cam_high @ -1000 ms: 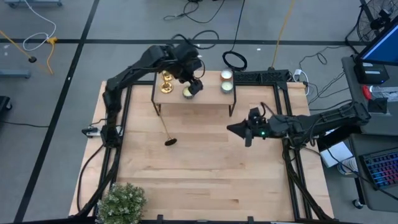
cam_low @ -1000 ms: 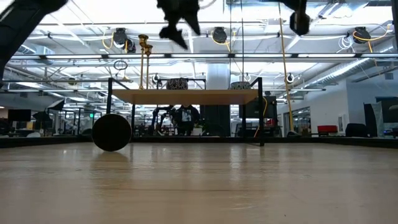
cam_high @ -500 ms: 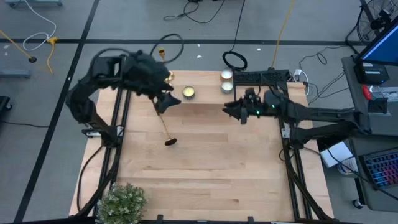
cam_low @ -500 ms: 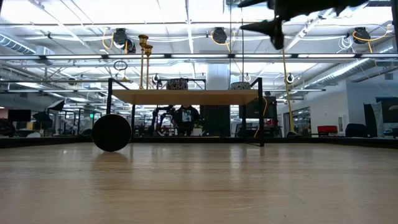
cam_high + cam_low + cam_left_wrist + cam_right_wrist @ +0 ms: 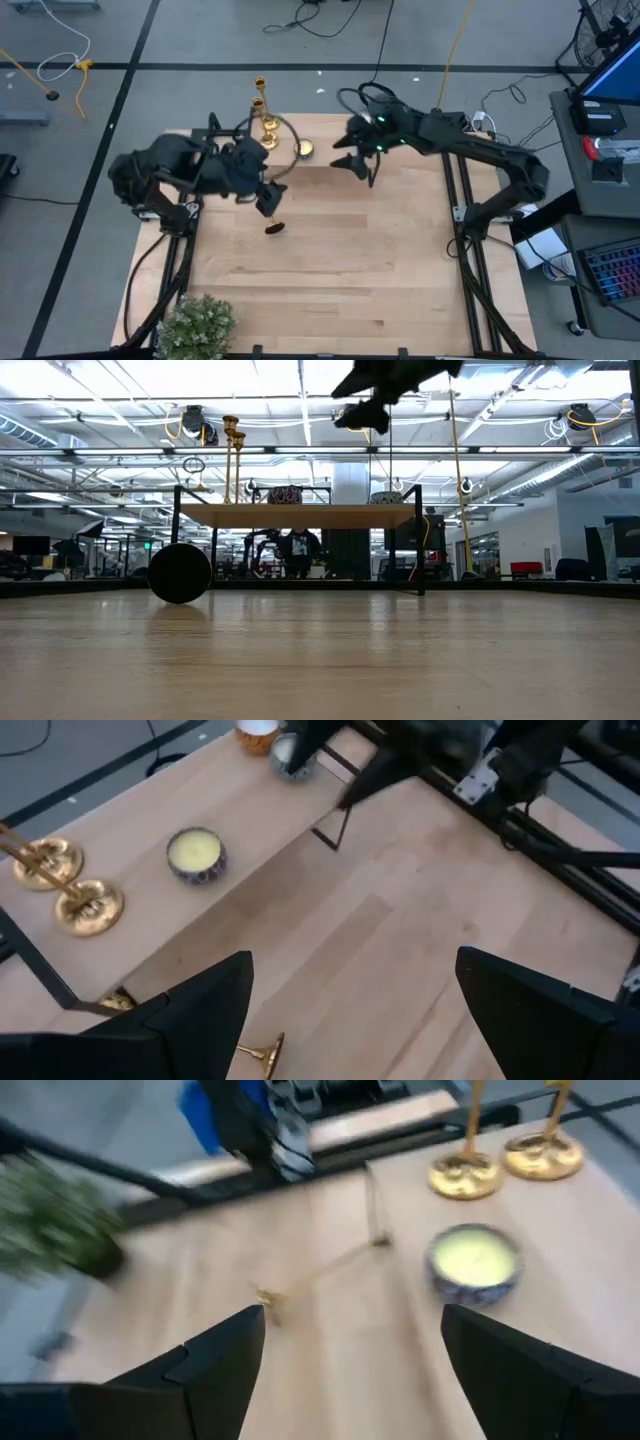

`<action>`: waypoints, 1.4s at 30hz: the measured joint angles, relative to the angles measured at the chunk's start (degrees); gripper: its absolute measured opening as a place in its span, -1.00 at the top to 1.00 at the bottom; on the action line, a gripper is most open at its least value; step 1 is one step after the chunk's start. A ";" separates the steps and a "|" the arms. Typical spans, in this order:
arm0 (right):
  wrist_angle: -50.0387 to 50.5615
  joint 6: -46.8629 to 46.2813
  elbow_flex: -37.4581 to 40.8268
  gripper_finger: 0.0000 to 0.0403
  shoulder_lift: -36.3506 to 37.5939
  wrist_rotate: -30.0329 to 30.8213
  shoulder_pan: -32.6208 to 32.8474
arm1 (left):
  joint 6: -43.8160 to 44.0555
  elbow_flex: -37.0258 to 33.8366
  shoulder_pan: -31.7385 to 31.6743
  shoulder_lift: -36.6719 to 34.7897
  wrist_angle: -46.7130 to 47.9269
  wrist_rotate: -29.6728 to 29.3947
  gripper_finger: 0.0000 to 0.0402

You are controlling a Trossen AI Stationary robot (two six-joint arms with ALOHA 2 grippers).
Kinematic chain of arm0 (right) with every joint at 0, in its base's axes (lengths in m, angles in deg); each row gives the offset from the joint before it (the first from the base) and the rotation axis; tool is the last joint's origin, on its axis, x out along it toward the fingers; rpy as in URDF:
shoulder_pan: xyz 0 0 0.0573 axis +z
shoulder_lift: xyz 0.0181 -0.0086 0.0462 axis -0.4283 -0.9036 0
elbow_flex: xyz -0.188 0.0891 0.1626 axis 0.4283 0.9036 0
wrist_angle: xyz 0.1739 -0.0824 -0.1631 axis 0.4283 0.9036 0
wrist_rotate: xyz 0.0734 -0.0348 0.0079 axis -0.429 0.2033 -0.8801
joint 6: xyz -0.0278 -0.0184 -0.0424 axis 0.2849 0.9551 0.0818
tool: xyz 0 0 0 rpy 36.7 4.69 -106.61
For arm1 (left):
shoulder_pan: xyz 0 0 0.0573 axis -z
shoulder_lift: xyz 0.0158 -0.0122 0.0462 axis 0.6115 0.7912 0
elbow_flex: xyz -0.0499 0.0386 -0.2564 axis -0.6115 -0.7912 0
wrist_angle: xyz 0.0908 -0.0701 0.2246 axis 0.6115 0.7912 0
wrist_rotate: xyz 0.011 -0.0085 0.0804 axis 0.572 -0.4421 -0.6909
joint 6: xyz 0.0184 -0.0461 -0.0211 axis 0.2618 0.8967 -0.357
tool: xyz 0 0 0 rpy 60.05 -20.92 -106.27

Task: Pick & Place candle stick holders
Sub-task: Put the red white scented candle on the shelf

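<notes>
Both grippers, left (image 5: 262,190) and right (image 5: 352,160), fingers open, empty. Third holder (image 5: 268,212) lies flat on tabletop (image 5: 350,270); a careless approach could roll it.

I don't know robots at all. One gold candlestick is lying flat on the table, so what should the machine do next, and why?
Probably lower the left gripper onto the fallen candlestick and close on its thin stem. Its jaws are open and it hangs almost over that piece, while the other two candlesticks stand upright on the raised shelf. The right gripper hovers farther off by the shelf.
</notes>
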 joint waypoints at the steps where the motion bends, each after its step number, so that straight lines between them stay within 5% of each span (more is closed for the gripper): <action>1: 2.33 2.58 -2.47 -0.50 -1.73 1.37 0.00 | 1.29 -0.82 0.86 -0.06 -0.16 -0.93 -0.77; 8: 13.80 15.68 -13.87 -0.51 -12.35 13.29 1.98 | 10.28 -9.80 6.60 -1.48 -0.12 -4.49 -0.77; 15: 14.75 15.26 -18.50 -0.48 -18.92 20.00 2.70 | 24.26 -26.23 13.63 -7.61 -0.09 -11.47 -0.68; 22: 14.50 13.30 -20.51 -0.47 -20.67 19.88 2.30 | 41.16 -44.19 19.29 -16.33 -1.94 -8.15 -0.43; 26: 12.68 12.04 -20.74 -0.52 -21.35 25.71 1.85 | 46.54 -49.64 21.08 -19.08 -3.39 -5.48 -0.39; 36: 17.61 7.33 -24.87 -0.66 -22.54 21.82 -0.46 | 47.70 -52.84 21.22 -19.71 -7.61 -5.46 -0.50; 42: 19.10 -1.72 -29.27 -0.74 -24.86 14.22 -1.67 | 46.51 -52.82 20.82 -19.69 -8.87 -5.65 -0.52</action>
